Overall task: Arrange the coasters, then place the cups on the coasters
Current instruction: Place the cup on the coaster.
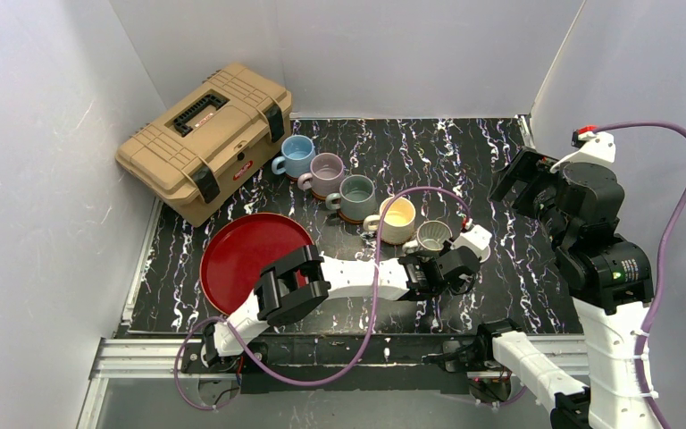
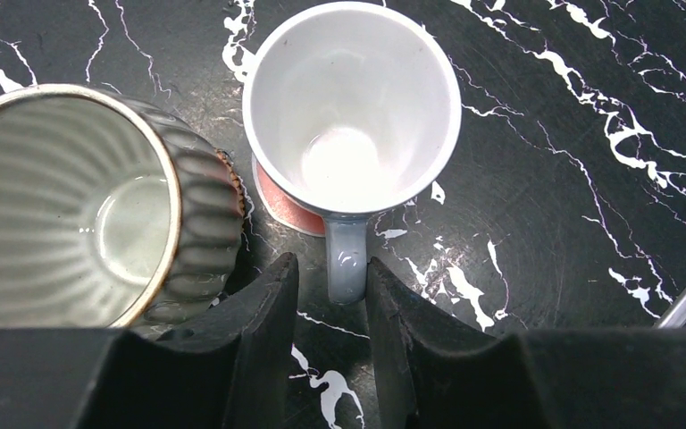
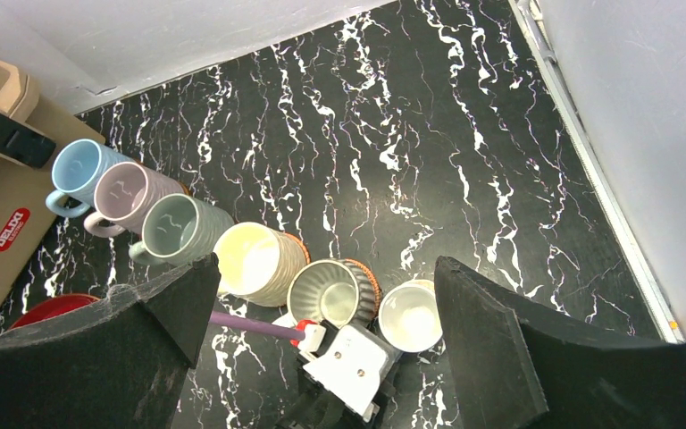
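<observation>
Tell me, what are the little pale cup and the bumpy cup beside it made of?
The little cup looks like glazed ceramic: smooth, pale, with a bright shine inside. The bumpy cup also seems ceramic, glossy, with grooved walls and a brownish rim.

Six mugs, all upright, in one diagonal row from far left to near right, each close beside the next: light blue mug [image 1: 298, 155], mauve mug [image 1: 327, 173], grey-green mug [image 1: 356, 196], cream-yellow mug [image 1: 397, 218], ribbed grey-white mug [image 1: 432, 237], small pale grey mug [image 3: 409, 315]. Handles of the first three toward the left. Woven coaster [image 3: 296, 243] under the cream-yellow mug. Second woven coaster [image 3: 368, 275] under the ribbed grey-white mug. Flat red coaster [image 2: 281, 204] under the small pale grey mug, off-centre, exposed on the side toward the ribbed grey-white mug.
</observation>
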Controlling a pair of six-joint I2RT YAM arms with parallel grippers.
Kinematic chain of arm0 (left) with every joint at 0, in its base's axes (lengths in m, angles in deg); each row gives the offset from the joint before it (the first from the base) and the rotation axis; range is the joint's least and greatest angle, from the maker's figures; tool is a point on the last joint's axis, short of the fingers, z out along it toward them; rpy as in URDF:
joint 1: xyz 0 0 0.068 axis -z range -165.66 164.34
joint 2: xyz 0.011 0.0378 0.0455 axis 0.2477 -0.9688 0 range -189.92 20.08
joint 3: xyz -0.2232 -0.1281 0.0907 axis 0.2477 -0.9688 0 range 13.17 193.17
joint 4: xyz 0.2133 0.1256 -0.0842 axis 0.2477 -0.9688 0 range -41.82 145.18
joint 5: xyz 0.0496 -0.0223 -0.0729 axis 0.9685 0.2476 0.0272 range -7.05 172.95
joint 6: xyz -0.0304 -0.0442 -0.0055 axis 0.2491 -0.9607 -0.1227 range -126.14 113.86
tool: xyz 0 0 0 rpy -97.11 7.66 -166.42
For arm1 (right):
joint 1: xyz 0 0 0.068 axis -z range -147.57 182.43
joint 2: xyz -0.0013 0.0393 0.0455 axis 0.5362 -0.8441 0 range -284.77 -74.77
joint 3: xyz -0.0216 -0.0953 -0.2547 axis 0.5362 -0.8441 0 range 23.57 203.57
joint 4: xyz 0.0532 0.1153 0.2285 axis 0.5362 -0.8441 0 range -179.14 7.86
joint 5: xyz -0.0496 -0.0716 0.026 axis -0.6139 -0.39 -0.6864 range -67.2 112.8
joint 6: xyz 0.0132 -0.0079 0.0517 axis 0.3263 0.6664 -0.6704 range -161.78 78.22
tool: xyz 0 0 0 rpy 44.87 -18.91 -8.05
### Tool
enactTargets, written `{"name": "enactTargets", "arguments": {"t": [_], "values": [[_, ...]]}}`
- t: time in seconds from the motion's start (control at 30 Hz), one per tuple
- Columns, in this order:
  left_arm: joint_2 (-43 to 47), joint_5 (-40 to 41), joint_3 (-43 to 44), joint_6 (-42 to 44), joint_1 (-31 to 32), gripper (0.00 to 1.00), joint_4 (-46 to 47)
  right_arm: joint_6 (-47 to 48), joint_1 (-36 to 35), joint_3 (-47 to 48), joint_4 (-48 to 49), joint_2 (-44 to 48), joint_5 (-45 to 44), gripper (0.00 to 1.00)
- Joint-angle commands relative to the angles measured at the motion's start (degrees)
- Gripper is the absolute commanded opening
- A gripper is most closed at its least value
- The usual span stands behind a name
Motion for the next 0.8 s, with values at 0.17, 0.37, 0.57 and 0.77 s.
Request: {"name": "enactTargets", "arguments": {"t": [0.17,0.37,0.57,0.77], "values": [[5.2,4.4,-0.9,0.2,-0.1,0.31,-0.7,-0.5,0.0,-0.2,2.5,0.5,0.3,0.98],[5.3,4.8,-1.1,0.2,-0.1,0.3,-0.6,-0.6,0.0,-0.2,2.5,0.6,0.4,0.98],[5.5,4.9,-1.4,0.1,-0.1,0.29,-0.3,-0.6,0.0,-0.4,2.7,0.6,0.4,0.98],[5.7,4.7,-1.5,0.1,-0.1,0.29,-0.1,-0.6,0.0,-0.4,2.6,0.6,0.5,0.99]]}}
